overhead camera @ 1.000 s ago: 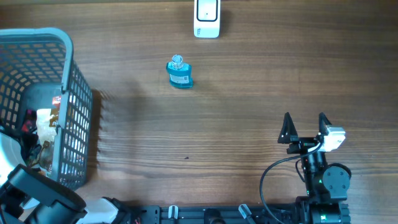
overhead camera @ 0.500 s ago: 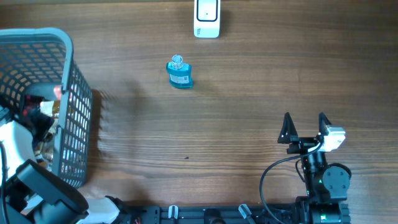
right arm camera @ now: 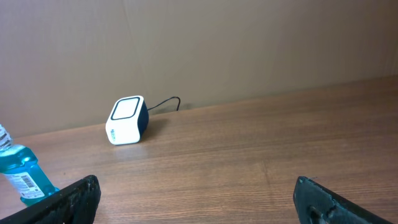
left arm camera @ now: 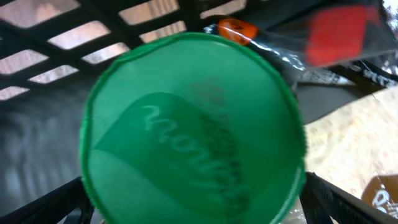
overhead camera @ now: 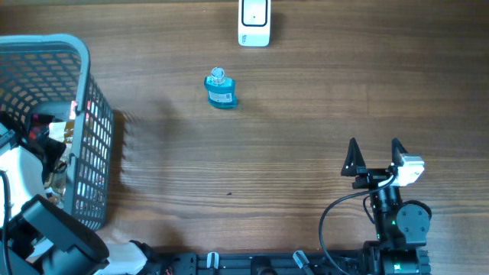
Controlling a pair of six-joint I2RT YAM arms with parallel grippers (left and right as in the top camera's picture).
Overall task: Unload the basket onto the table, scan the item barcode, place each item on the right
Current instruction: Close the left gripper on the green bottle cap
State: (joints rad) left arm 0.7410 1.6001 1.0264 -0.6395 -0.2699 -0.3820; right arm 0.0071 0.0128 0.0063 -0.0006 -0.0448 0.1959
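**While both pincers stand spread: desk and basket holdings**

Where the left pincer (left arm camera: 193, 186) reaches into the grey mesh basket (overhead camera: 85, 99) at the left edge of the desk (overhead camera: 306, 107), its fingers stand wide apart on either side of a round green lid (left arm camera: 193, 118); contact cannot be told. Crowding the lid are a red-and-clear packet (left arm camera: 342, 31) and a pale patterned packet (left arm camera: 354, 130).

Right pincer (overhead camera: 374, 149): spread, holding nothing, near the front edge.

Blue bottle (overhead camera: 220, 89): upright on open desk, with a pale cap, teal liquid and a white barcode label on its side. It is well apart from both pincers and near the white scanner (overhead camera: 254, 23) at the far edge.
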